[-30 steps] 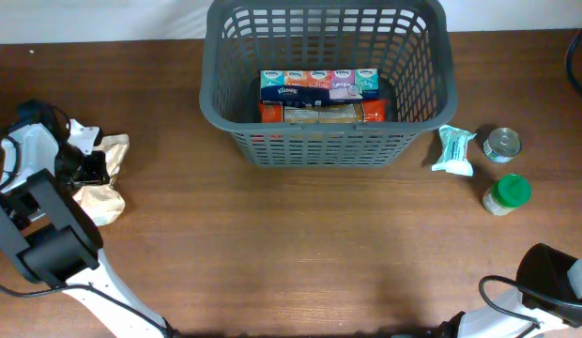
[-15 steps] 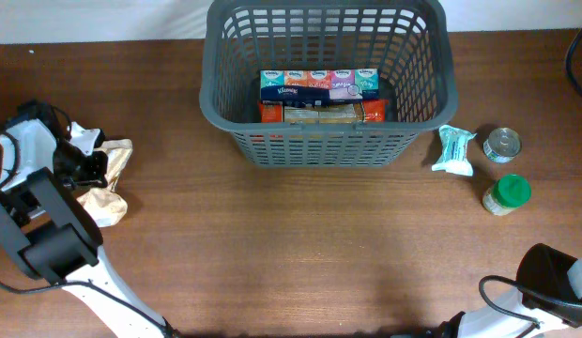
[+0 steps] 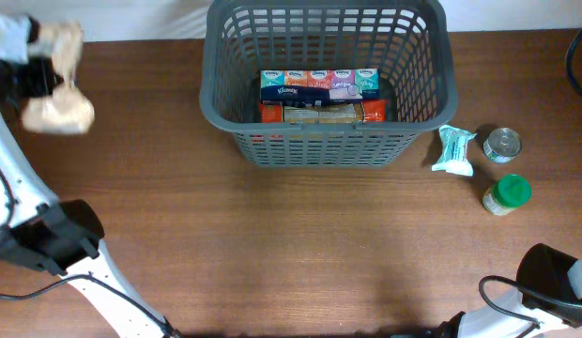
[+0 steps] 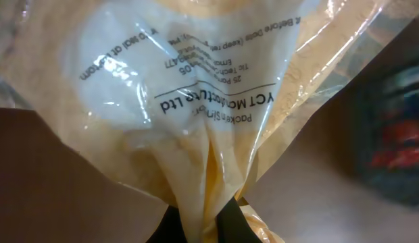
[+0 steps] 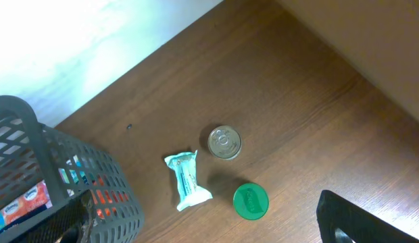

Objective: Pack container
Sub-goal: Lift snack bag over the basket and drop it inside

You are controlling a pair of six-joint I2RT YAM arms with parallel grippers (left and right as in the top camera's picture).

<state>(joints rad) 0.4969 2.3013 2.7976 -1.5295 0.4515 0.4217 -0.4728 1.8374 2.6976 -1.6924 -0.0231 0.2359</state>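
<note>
One yellow bag [image 3: 58, 113] hangs clamped in our left tool [image 4: 199, 223] at the frame's upper left, and we judge the container [image 3: 319, 148] lies straight to its right.

The yellowish plastic bag [image 3: 58, 111] has been lifted off the bench [image 3: 272, 235] by the left hand [image 4: 199, 226] and carried from the left edge to the far-left corner, where it is now seen hanging, blurred, pinched at its neck.

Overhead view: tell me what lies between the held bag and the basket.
Nothing: in the overhead view only bare tabletop separates the bag from the basket.
</note>
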